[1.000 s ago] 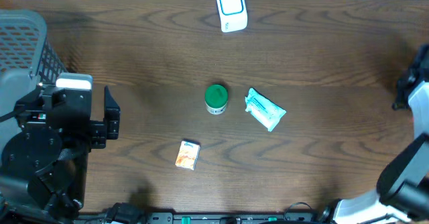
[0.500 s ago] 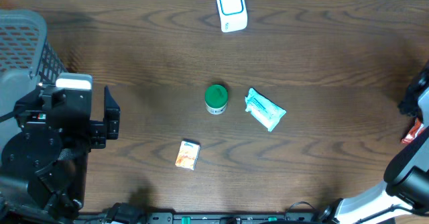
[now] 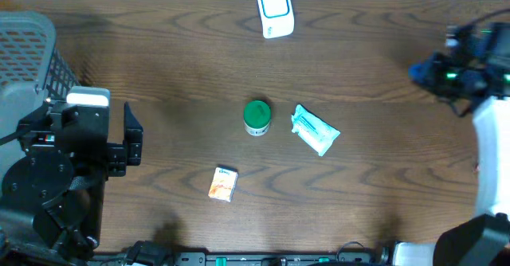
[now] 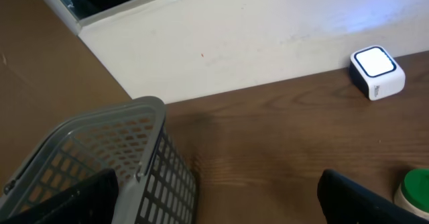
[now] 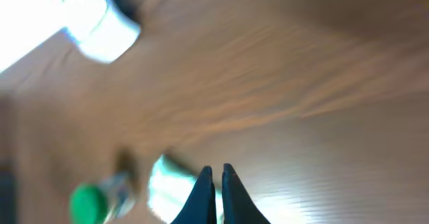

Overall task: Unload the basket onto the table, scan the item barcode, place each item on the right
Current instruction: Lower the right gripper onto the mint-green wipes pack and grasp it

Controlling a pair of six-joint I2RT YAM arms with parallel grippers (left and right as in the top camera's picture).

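Right fingers (image 5: pixel 203 196) were shut, empty, nearer packet (image 3: pixel 315 129) lying diagonal toward mid-bench (image 3: pixel 382 186); left fingers (image 3: pixel 132 134) gaped, empty.

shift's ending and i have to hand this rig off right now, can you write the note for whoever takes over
Left gripper: open, empty, beside the basket at the left of the table.
Right gripper: shut, empty, over the right side; its view is blurred.
Items: green-lidded jar, teal pouch just right of it, small orange box nearer the front, all lying on the table. Scanner at the far edge.
Done: nothing picked up.
Left: grasp an item, show its barcode to the scanner.
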